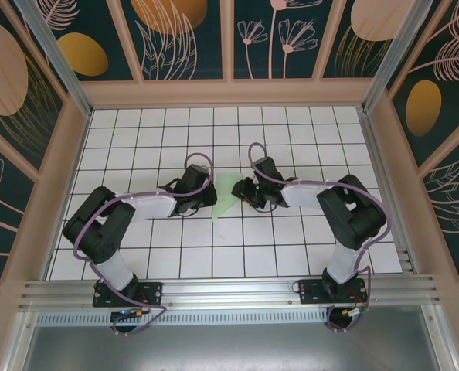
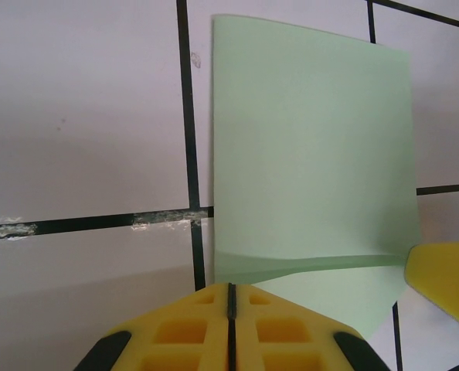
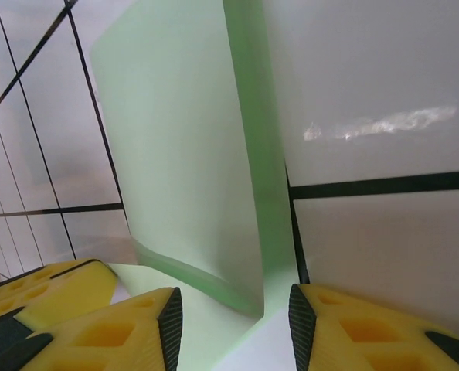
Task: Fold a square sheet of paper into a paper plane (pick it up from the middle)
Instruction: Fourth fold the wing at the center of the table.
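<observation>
Two black arms, the left arm [image 1: 110,224] and the right arm [image 1: 345,212], reach in from a grooved metal rail [image 1: 229,292] at the near edge of a broad table [image 1: 291,139] of white tiles ruled by dark grid lines. One grid line in the left wrist view is scuffed. Tall panels [image 1: 183,31] wall the table on three sides, dark teal with pale flower outlines and orange ovals, set in beige frames. At the table's middle, between the two wrists, lies the pale green sheet of paper [image 1: 228,199]. It is partly folded, with one flap standing up from a crease while the rest lies on the tiles. The left gripper [image 2: 229,292] has its yellow fingers pressed tight together at the sheet's near edge, though whether paper is nipped in the seam cannot be told. The right gripper [image 3: 233,309] is released, its dark-edged pads apart, with the raised fold running down into the gap between them.
</observation>
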Controlling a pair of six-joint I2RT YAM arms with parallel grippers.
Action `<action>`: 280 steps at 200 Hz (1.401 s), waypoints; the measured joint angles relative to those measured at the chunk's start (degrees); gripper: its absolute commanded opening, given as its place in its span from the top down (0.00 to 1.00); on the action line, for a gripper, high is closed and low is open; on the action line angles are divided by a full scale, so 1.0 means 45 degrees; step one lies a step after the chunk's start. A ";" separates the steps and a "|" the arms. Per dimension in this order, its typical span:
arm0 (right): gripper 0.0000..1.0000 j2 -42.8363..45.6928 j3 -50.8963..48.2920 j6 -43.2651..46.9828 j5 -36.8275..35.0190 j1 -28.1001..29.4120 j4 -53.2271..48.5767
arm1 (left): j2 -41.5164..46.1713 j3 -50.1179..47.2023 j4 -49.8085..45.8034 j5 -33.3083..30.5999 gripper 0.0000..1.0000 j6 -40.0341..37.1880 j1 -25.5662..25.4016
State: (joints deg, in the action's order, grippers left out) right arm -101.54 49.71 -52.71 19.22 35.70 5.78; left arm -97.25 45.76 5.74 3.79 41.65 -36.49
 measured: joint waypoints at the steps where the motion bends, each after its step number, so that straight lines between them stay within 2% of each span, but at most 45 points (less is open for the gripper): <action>1: 0.60 0.0000 0.0000 0.0000 0.0010 0.0005 0.0000 | 0.0000 0.0000 0.0000 0.0000 0.89 0.0000 0.0000; 29: 0.68 -0.0005 0.0000 -0.0078 0.0355 0.0160 0.0296 | 0.0000 0.0000 0.0005 0.0034 0.88 0.0000 0.0000; 63: 0.88 -0.0063 0.0000 -0.0219 0.0729 0.0214 0.0792 | 0.0000 0.0000 0.0000 0.0039 0.87 0.0000 0.0000; 94: 0.99 -0.0112 -0.0403 -0.0665 0.0743 0.0209 0.1525 | 0.0005 0.0005 -0.0019 0.0034 0.85 0.0000 0.0000; 120: 1.00 -0.0024 -0.0670 -0.0860 0.0442 0.0209 0.1632 | 0.0403 0.0005 -0.0350 -0.0136 0.79 -0.0010 0.0000; 140: 1.00 0.0534 -0.0797 -0.1103 -0.0121 0.0233 0.1496 | 0.1219 0.0000 -0.0578 -0.0495 0.72 -0.0044 0.0000; 161: 1.00 0.1481 -0.0826 -0.1525 -0.0971 0.0345 0.1234 | 0.2234 -0.0083 -0.0612 -0.0971 0.58 -0.0170 0.0000; 189: 1.00 0.2399 -0.0835 -0.2623 -0.2074 0.0806 0.1112 | 0.3254 -0.0495 -0.0301 -0.1423 0.45 -0.0495 0.0000; 243: 1.00 0.1991 -0.0845 -0.4789 -0.3444 0.1564 0.1015 | 0.3385 -0.1593 0.1491 -0.0801 0.35 -0.2040 0.0000; 280: 1.00 0.1428 -0.0797 -0.5440 -0.3735 0.1506 0.0709 | 0.3385 -0.2866 0.3633 -0.0233 0.34 -0.3317 0.0000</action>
State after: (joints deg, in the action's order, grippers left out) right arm -95.11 46.13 -77.19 2.42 42.48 8.97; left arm -82.02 32.86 22.09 2.74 26.72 -36.49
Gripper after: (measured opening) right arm 0.050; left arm 0.668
